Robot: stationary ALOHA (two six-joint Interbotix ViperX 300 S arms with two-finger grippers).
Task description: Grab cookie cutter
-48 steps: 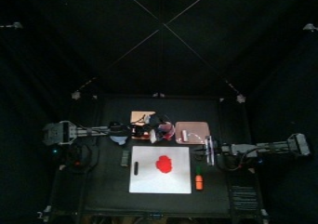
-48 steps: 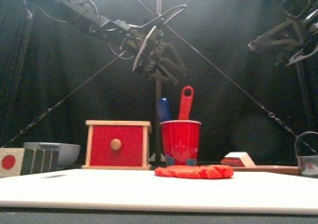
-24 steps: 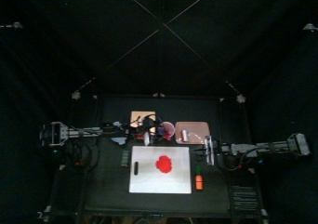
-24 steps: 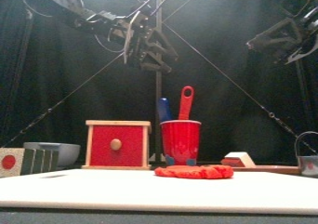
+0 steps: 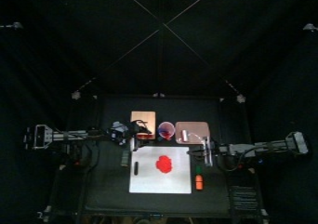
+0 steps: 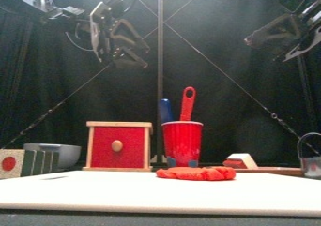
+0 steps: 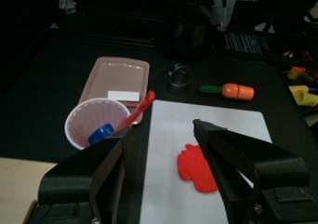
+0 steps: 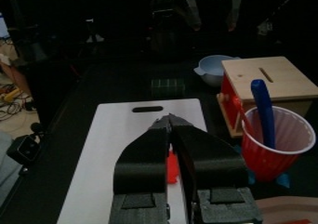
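Observation:
A thin metal ring-shaped cutter point(image 6: 310, 155) stands at the table's right edge in the front view, partly cut off. My left gripper point(image 6: 119, 44) hangs high on the left with its jaws open and empty; it also shows in the left wrist view point(image 7: 168, 158) and the top view point(image 5: 134, 131). My right gripper point(image 6: 296, 33) hangs high on the right with its jaws shut on nothing; it also shows in the right wrist view point(image 8: 174, 146). Both grippers are well above the table.
A white cutting board point(image 5: 143, 183) holds a red dough lump point(image 6: 194, 173). Behind it stand a red cup point(image 6: 182, 141) with a red and a blue utensil, a wooden box point(image 6: 119, 145), a pink tray point(image 7: 114, 79) and a grey bowl point(image 8: 218, 68). An orange carrot-like piece point(image 7: 230, 90) lies beside the board.
My left arm has drawn back to the left, away from above the red cup, gripper still open. The right arm has hardly moved.

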